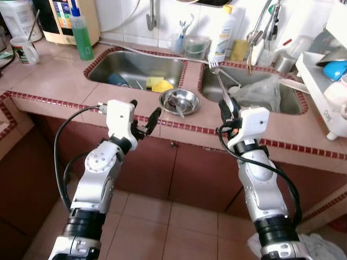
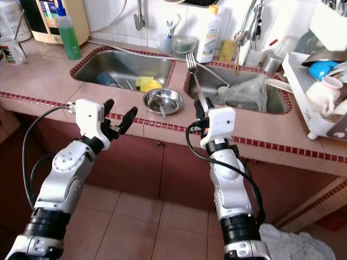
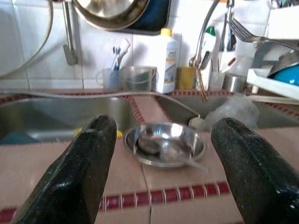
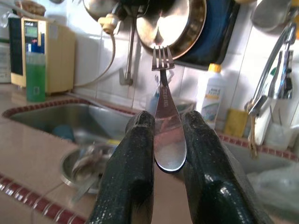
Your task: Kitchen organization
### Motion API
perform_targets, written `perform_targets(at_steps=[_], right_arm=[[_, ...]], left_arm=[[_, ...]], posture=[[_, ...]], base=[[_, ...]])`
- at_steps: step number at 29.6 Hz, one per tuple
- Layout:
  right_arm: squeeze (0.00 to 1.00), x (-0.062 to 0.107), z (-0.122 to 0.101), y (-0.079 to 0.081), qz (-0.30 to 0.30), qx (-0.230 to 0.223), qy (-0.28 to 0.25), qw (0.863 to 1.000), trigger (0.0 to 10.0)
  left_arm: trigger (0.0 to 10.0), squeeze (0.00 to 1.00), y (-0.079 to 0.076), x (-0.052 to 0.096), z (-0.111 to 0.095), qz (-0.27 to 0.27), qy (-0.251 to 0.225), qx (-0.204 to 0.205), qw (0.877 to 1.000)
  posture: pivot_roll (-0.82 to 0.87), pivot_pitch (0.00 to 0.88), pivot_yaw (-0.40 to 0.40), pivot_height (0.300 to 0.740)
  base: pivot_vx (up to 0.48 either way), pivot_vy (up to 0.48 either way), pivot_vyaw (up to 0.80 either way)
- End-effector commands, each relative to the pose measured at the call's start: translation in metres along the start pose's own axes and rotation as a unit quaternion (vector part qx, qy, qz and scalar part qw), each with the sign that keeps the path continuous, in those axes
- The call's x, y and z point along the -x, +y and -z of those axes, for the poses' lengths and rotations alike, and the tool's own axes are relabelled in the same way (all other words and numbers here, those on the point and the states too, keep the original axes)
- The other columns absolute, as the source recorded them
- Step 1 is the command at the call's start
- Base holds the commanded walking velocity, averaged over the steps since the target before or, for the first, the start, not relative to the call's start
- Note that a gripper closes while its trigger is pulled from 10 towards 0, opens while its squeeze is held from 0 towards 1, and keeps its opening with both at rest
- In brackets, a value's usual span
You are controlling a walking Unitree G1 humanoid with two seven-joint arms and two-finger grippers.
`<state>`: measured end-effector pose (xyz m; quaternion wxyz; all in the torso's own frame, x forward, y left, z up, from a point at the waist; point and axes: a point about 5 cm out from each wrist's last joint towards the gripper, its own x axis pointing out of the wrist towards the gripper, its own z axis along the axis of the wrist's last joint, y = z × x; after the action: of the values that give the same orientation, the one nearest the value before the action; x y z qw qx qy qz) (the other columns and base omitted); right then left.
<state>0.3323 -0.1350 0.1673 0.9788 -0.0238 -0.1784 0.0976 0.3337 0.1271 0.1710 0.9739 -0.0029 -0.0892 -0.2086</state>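
I see the pink tiled counter [image 1: 59, 81], edged in small dark-red tiles, with a twin stainless sink [image 1: 138, 67]. On the strip between the basins sits a shallow, round, polished steel bowl [image 1: 179, 101] with a spoon [image 1: 179, 108] lying in it. My right claw [image 1: 223, 107] pinches the rounded handle end of a bright metal fork [image 4: 163, 107], its two black textured fingers pressed against the handle, tines up, held above the counter's front edge just right of the bowl. My left claw [image 1: 145, 115] stands spread wide, empty, in front of the counter, facing the bowl.
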Motion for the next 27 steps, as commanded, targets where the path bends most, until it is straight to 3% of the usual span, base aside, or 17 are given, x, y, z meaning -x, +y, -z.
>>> perform_targets(at_steps=[1, 27], right_arm=[[0.00, -0.0020, -0.0085, -0.0029, 0.003, 0.005, -0.015, 1.000, 10.0], [0.00, 0.0005, -0.0081, -0.0045, 0.000, 0.007, -0.002, 1.000, 10.0]], left_arm=[[10.0, 0.00, -0.0032, -0.0014, -0.0037, 0.008, -0.004, 0.001, 1.000], [10.0, 0.00, -0.0021, 0.0036, -0.0036, -0.003, -0.001, 0.010, 1.000]], posture=[[0.15, 0.000, -0.030, 0.740], [0.15, 0.029, -0.047, 0.740]], base=[[0.341, 0.000, 0.00], [0.389, 0.000, 0.00]])
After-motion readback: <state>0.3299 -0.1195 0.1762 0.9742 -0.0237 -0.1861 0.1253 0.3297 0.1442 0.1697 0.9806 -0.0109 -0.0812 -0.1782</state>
